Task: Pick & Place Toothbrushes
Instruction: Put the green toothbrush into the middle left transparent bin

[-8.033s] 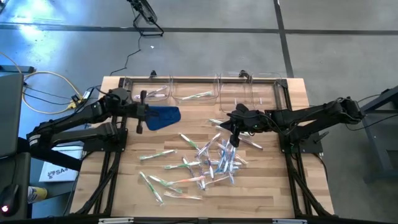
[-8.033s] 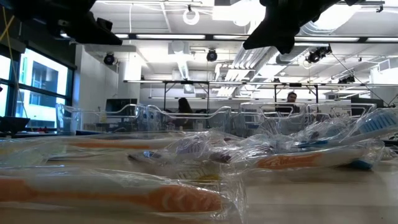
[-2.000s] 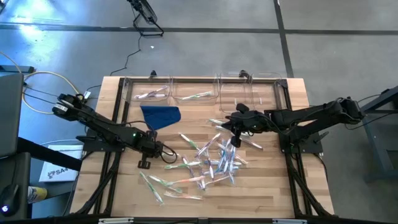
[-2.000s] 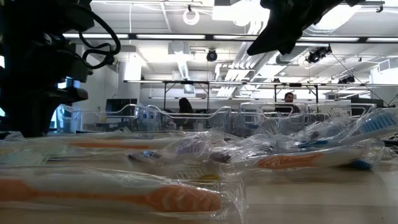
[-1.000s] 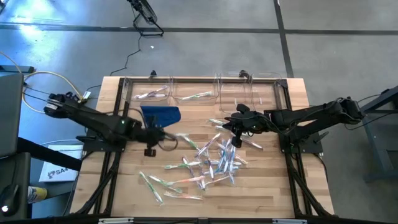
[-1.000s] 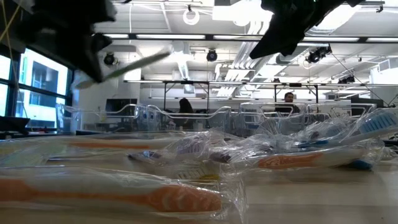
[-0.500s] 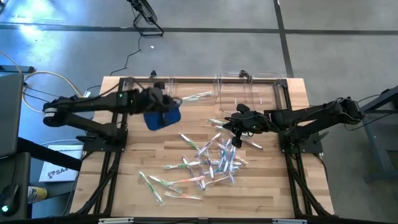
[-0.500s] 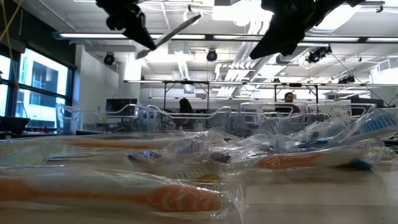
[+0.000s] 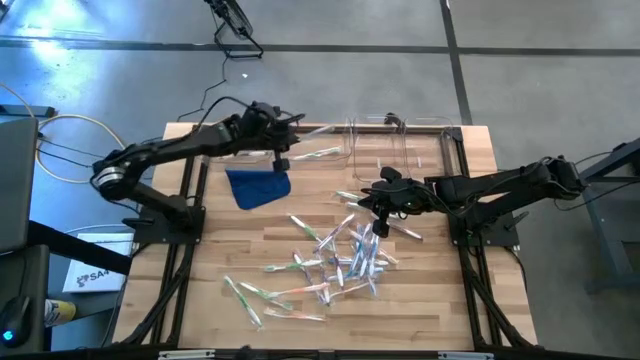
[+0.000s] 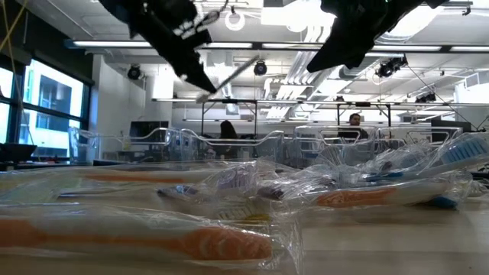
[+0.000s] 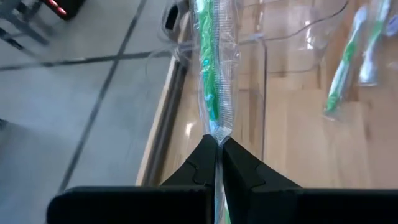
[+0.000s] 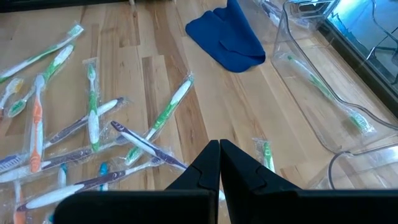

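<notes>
The wooden table (image 9: 420, 300) fills the middle of the high view, clear bins (image 9: 315, 148) lining its upper edge. Centre-low lies the scattered pile of wrapped toothbrushes (image 9: 335, 262). Upper left, the left gripper (image 9: 283, 127) is clamped on a green toothbrush (image 11: 210, 74) over the bins, above the blue cloth (image 9: 258, 187). Right of centre, the right gripper (image 9: 368, 203) hangs with fingers together, empty.

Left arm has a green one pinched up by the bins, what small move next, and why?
Probably ease the left end effector over the bin holding a green toothbrush, then open. It is shut on the wrapped green toothbrush, which hangs above the bin's edge, not yet clearly inside.
</notes>
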You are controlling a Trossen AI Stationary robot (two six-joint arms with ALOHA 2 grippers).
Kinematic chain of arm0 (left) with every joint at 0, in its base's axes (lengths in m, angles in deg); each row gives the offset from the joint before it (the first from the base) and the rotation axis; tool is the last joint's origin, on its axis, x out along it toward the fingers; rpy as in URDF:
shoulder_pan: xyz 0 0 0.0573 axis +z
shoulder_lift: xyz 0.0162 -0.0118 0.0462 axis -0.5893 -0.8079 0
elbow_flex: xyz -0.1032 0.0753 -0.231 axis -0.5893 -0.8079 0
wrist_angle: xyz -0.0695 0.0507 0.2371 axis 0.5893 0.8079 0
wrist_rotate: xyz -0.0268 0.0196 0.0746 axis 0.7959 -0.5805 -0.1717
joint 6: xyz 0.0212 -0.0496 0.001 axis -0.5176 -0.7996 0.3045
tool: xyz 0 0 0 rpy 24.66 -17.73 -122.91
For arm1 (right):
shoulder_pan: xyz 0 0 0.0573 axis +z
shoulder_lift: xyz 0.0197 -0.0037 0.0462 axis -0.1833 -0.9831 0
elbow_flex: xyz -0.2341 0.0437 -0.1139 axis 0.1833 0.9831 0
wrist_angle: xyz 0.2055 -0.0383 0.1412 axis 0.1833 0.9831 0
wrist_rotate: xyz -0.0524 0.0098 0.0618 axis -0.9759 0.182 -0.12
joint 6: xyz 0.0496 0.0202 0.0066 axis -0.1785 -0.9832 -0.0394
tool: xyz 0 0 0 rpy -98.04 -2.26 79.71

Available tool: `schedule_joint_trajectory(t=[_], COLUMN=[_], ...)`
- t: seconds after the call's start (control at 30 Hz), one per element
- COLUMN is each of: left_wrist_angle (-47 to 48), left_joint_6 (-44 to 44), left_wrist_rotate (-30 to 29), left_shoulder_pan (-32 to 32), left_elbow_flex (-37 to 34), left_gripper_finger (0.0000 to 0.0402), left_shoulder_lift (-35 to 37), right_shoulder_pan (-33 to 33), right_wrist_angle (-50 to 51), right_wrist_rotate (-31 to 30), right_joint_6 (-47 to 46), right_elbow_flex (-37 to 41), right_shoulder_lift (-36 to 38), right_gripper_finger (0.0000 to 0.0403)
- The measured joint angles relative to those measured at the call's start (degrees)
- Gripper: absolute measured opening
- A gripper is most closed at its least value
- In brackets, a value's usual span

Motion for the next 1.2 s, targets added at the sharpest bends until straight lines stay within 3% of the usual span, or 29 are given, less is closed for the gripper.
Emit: schedule_joint_trajectory(t=[0.2,0.53,0.83,1.2], left_wrist_angle=[-0.34,15.25,21.50,17.82], left_joint_6=[-0.20,0.61,-2.28,-4.50], left_wrist_rotate=[3.37,2.07,1.12,7.59], left_shoulder_pan=[3.12,4.10,7.92,8.91], left_elbow_flex=[6.04,19.47,18.95,18.96], left_gripper_finger=[0.0005,0.0005,0.0005,0.0005], left_shoulder_lift=[-9.08,-19.48,-21.29,-27.18], right_shoulder_pan=[0.00,0.00,-0.01,-0.02], right_wrist_angle=[-0.04,0.01,0.02,0.02], right_wrist_rotate=[0.00,0.01,-0.02,-0.22], right_joint_6=[0.00,-1.55,-1.53,-1.15], right_elbow_flex=[0.00,0.00,0.00,0.00], right_shoulder_lift=[0.00,0.00,0.00,0.02], right_gripper_finger=[0.0004,0.0004,0.0004,0.0004])
